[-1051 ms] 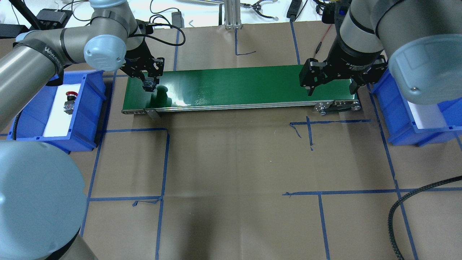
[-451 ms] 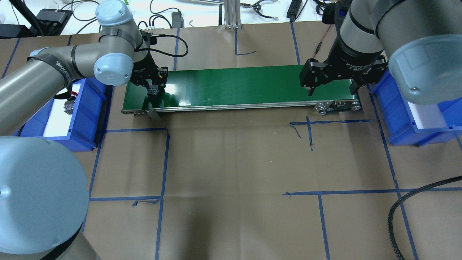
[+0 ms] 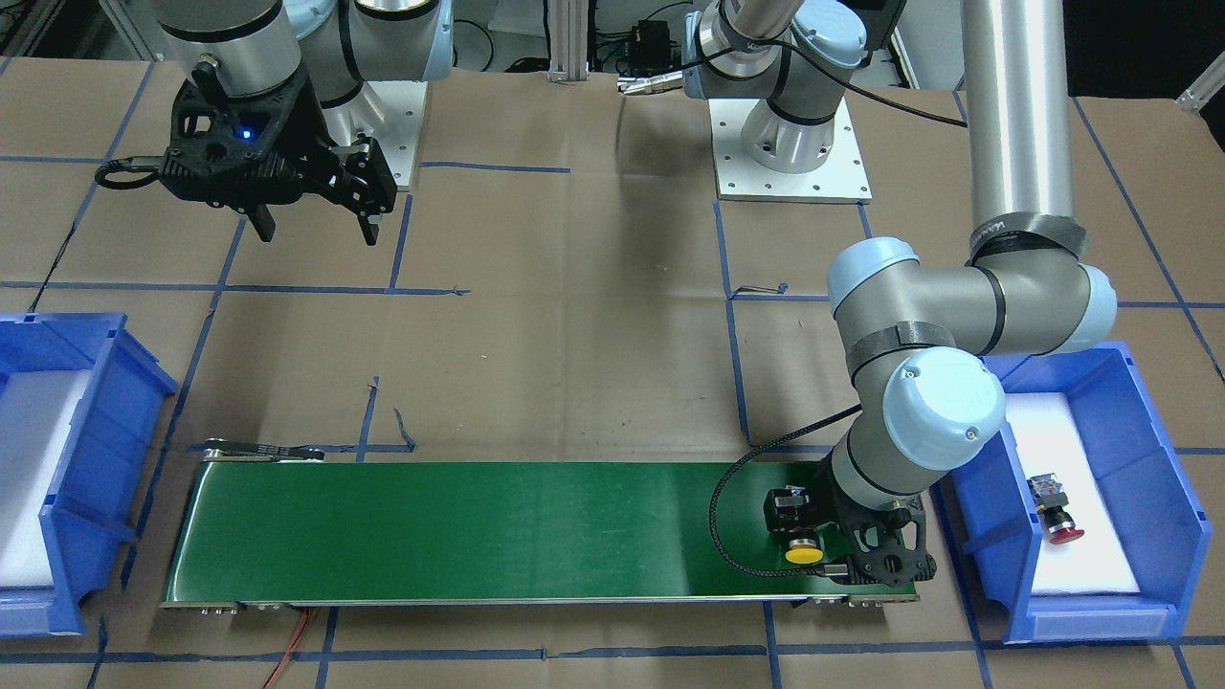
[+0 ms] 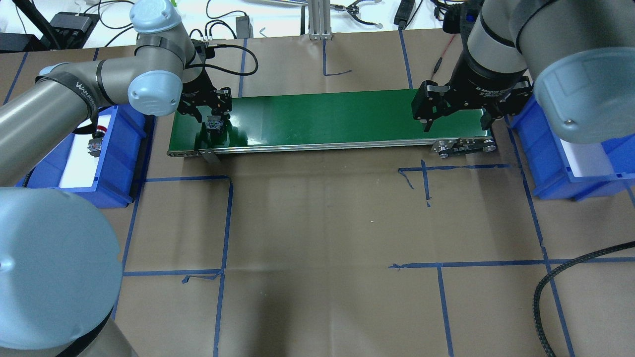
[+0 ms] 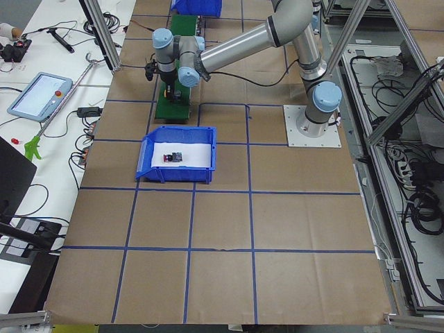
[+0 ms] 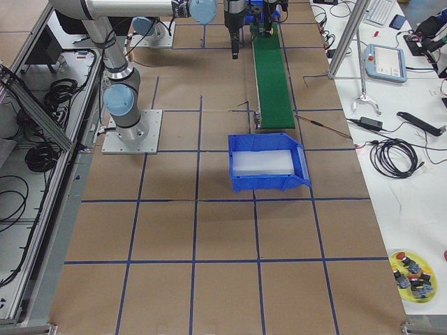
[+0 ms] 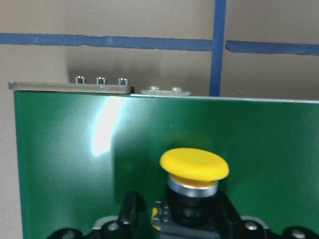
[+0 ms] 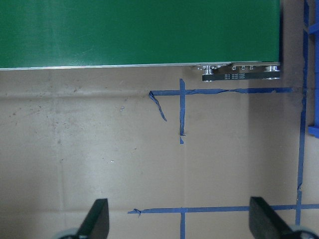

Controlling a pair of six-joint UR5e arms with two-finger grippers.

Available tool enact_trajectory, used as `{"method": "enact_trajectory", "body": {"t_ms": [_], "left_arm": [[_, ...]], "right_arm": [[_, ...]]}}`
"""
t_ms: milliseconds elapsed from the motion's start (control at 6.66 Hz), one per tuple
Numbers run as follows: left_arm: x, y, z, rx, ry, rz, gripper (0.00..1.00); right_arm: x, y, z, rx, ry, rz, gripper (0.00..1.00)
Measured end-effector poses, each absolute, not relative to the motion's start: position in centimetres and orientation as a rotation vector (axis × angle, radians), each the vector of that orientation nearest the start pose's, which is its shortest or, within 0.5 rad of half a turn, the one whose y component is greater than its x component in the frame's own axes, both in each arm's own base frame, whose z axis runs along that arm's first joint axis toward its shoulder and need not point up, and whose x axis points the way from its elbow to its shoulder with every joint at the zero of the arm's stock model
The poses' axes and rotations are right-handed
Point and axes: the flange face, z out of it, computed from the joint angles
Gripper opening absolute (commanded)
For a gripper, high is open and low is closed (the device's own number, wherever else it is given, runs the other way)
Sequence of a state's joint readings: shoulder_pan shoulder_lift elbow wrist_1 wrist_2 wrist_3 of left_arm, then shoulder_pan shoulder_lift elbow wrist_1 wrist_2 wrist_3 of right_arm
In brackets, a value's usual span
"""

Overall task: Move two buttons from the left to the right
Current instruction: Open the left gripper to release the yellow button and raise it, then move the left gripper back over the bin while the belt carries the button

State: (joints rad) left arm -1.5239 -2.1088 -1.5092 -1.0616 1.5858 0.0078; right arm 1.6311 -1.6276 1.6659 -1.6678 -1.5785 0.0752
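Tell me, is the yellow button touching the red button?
Apart. The front-facing view shows the yellow button on the green conveyor belt and the red button lying in the blue bin, its wall between them.

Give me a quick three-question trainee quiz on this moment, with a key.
1. True or false: the red button lies on the belt.
2. Fill in: the right gripper is ___ and holds nothing.
3. Which gripper is at the yellow button: A, left gripper, or B, right gripper?

Key: 1 false, it lies in the bin; 2 open; 3 A.
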Motion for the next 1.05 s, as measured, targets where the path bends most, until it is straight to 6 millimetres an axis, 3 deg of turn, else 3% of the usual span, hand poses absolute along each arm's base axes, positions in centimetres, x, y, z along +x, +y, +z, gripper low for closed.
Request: {"method": "enact_trajectory", "body": {"t_ms": [300, 901, 1051], "left_arm": [[-9.8, -67.4, 28.1, -0.066, 3.117, -0.108, 1.0], [-8.8, -63.2, 40.0, -0.09, 3.114, -0.144, 1.0], [-8.6, -62.7, 41.8, -0.089, 3.117, -0.132, 1.0]], "right_arm": [[16.1, -46.4, 47.8, 0.024, 3.144, -0.094, 1.0], [16.1, -46.5, 47.9, 0.023, 3.142, -0.097, 1.0], [16.1, -46.5, 48.0, 0.023, 3.142, -0.1, 1.0]]}}
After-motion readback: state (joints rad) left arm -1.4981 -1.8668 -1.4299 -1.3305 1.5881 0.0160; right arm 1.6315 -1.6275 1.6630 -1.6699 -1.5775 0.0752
